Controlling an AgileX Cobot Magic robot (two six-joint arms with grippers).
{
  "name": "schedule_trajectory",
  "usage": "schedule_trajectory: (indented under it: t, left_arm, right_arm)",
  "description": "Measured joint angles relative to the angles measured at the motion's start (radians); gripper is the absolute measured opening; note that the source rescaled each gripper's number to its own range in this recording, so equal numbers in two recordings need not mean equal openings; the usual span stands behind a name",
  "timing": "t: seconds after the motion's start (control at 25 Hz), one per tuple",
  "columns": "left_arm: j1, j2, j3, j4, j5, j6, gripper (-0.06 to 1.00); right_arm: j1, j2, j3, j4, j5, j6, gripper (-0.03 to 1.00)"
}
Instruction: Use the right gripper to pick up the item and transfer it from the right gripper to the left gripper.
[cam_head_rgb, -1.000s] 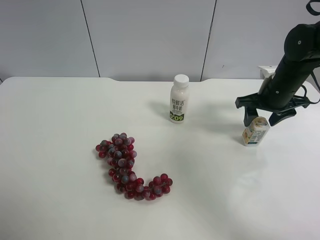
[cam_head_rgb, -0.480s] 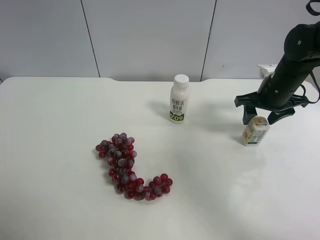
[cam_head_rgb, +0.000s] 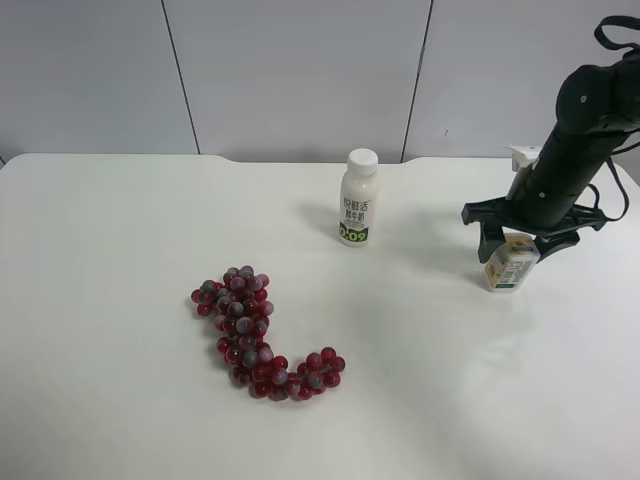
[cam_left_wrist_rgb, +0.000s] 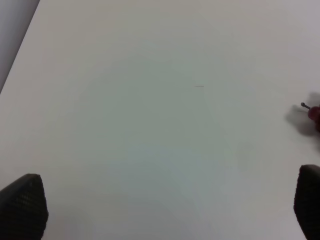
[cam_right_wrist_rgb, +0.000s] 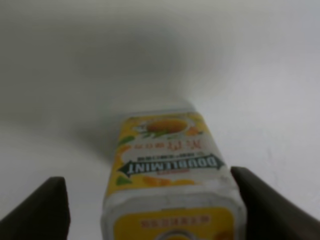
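Descending over the item (cam_head_rgb: 510, 272), the right gripper (cam_head_rgb: 519, 246) is now straddling the carton's top, where half a second ago its jaws were hanging just above it. The jaws are spread wide. In the right wrist view one finger (cam_right_wrist_rgb: 42, 207) is showing on each side of the carton with a clear gap only at the left flank, so nothing is being pinched yet. The item is standing on the worktop (cam_head_rgb: 120, 250), leaning slightly, at the exterior high view's right side, well apart from the milk bottle (cam_head_rgb: 359, 198) and the grape bunch (cam_head_rgb: 255, 335). Judgement: the approach is ending and the closing step is coming due; the transfer is not yet starting.

The left gripper (cam_left_wrist_rgb: 165, 212) is hovering over bare worktop with its jaws spread and holding nothing. A single grape (cam_left_wrist_rgb: 314, 113) is showing at the margin of its view. This gripper is not appearing in the exterior high view.

The worktop's far edge is running well behind the item. Open room is lying between the milk bottle and the carton and across the middle foreground, which is looking suitable for the handover.
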Motion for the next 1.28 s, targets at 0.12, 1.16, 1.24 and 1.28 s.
schedule_trajectory:
  t: [0.12, 1.16, 1.24, 1.28]
  left_arm:
    - [0.0, 0.0, 0.0, 0.0, 0.0, 0.0, 1.0]
    - [0.0, 0.0, 0.0, 0.0, 0.0, 0.0, 1.0]
    - [0.0, 0.0, 0.0, 0.0, 0.0, 0.0, 1.0]
    - [0.0, 0.0, 0.0, 0.0, 0.0, 0.0, 1.0]
  right_arm:
    - [0.0, 0.0, 0.0, 0.0, 0.0, 0.0, 0.35]
    - [0.003, -0.21, 0.0, 0.027, 0.182, -0.054, 0.01]
    - [0.019, -0.251, 0.0, 0.052, 0.2, -0.074, 0.01]
    - [0.032, -0.274, 0.0, 0.07, 0.205, -0.085, 0.01]
